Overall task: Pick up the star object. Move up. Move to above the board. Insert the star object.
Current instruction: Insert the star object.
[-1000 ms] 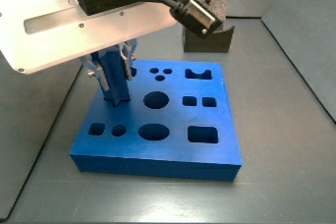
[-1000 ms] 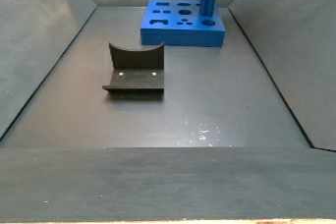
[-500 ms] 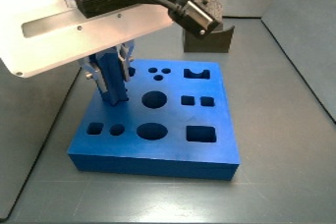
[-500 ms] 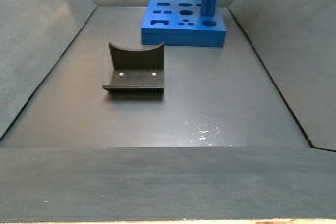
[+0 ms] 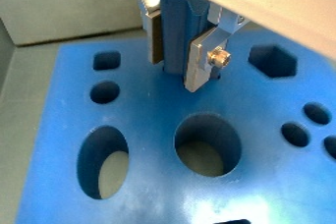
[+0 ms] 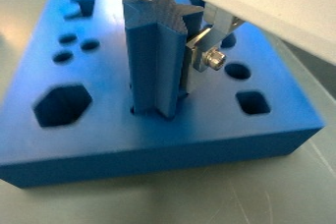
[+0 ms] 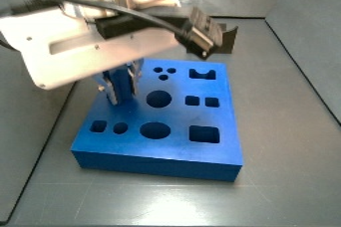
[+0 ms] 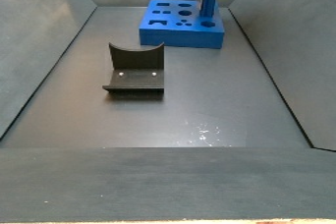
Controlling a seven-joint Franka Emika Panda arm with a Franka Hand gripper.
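The star object [image 5: 178, 27] is a tall blue ridged peg. It stands upright with its lower end in a hole of the board [image 5: 144, 120], a flat blue slab with many cut-outs. My gripper [image 5: 176, 71] is shut on the peg, a silver finger [image 5: 199, 61] pressed on each side. In a wrist view the star-shaped top [image 6: 155, 22] shows, with the peg's foot sunk into the board [image 6: 118, 144]. In a side view the gripper [image 7: 120, 97] is low over the board's [image 7: 180, 141] left part. In a side view the peg [image 8: 207, 5] rises from the board [image 8: 178, 35].
A dark notched block [image 8: 134, 69] lies on the grey floor, well apart from the board; it also shows behind the board [image 7: 224, 35]. Grey walls slope up round the floor [image 8: 171, 120]. Other holes of the board [image 5: 203, 149] lie beside the peg.
The arm has come down with the peg. Less of the peg stands above the board than before.
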